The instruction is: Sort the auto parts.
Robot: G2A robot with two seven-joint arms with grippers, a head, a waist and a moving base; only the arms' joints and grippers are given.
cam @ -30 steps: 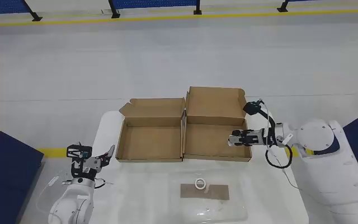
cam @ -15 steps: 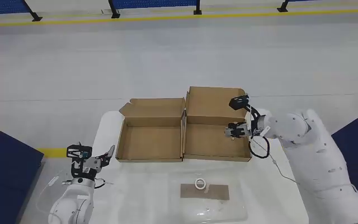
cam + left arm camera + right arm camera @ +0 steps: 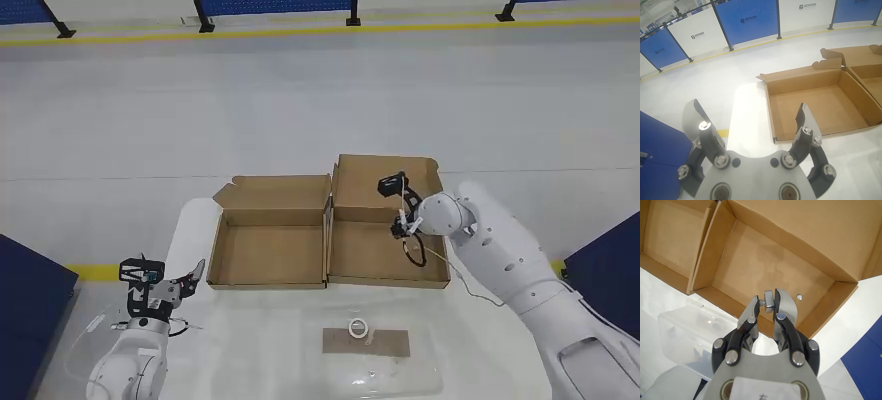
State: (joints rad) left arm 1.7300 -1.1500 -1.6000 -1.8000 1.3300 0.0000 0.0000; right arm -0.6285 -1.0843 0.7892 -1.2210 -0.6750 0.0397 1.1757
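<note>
The white desk (image 3: pixel 255 325) was the biggest thing. Two open cardboard boxes sat side by side on its far half, touching each other, with their lids folded back. The left box (image 3: pixel 268 255) had a bare floor. The right box (image 3: pixel 360 258) had one small thing in it.

A clear plastic tub (image 3: pixel 685 321) sat on the near half of the desk, just in front of the right box. A brown card strip (image 3: pixel 366 343) lay there too, seen from above. It seemed to lie inside the tub, but the clear walls made that hard to tell.

The left gripper (image 3: pixel 748 106) hung at the left edge of the desk, close to the front left corner of the left box. Its two fingers were spread wide with nothing between them.

The right gripper (image 3: pixel 766 300) hung above the floor of the right box, near the middle. Its fingers were squeezed narrow around a metal part (image 3: pixel 769 302). The part had a flat blocky head and a short stud. One finger pressed on the head and the other on the tip of the stud. The part was held up in the air, not touching the box.

A white ring (image 3: pixel 358 326) lay just behind the card strip.

A small screw (image 3: pixel 799 297) lay on the floor of the right box, near the right gripper.
</note>
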